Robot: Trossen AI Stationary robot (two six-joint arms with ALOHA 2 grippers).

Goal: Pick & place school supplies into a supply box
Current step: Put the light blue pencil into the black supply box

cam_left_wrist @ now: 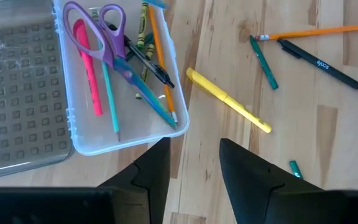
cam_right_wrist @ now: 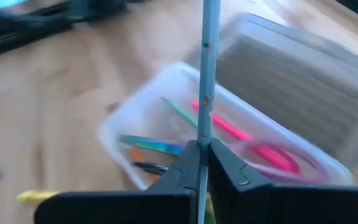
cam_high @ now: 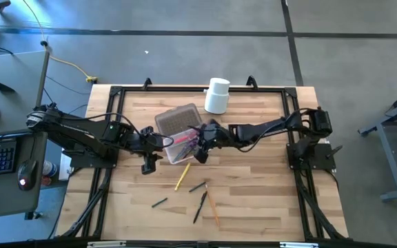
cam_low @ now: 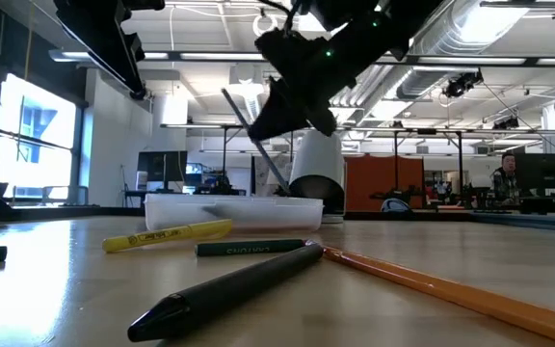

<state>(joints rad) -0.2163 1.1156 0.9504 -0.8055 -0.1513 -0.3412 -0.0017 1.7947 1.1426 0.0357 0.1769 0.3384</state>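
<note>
The left end effector [cam_high: 150, 157] hovers over the wooden tabletop [cam_high: 253, 179] just beside the near-left corner of the supply box [cam_high: 179, 134], its two dark fingers [cam_left_wrist: 151, 174] spread with a clear gap and holding nothing.

The supply box sits near the middle of the tabletop: a clear, shallow rectangular tray with its greyish lid [cam_left_wrist: 17, 87], textured in a grid of small squares, folded open flat on the far side. Inside the tray lie purple-handled scissors [cam_left_wrist: 104, 37], a pink pen [cam_left_wrist: 89, 68], a thin teal pencil [cam_left_wrist: 109, 93], an orange pencil [cam_left_wrist: 160, 62], a black pen [cam_left_wrist: 148, 59] and a green crayon [cam_left_wrist: 145, 25], all roughly lengthwise.

The right end effector [cam_high: 202, 146] hangs above the box's right end, fingers pinched tight on a slim blue-grey pen [cam_right_wrist: 207, 74] that stands steeply tilted over the tray; in the low view the pen's lower end [cam_low: 258, 145] is above the tray rim.

On the bare tabletop near the box lie a yellow highlighter [cam_left_wrist: 227, 99], a short green crayon [cam_left_wrist: 263, 62], a dark pen [cam_left_wrist: 322, 65] and a long orange pencil [cam_left_wrist: 309, 32]. A white cylindrical container [cam_high: 217, 95] stands behind the box, toward the far edge.
</note>
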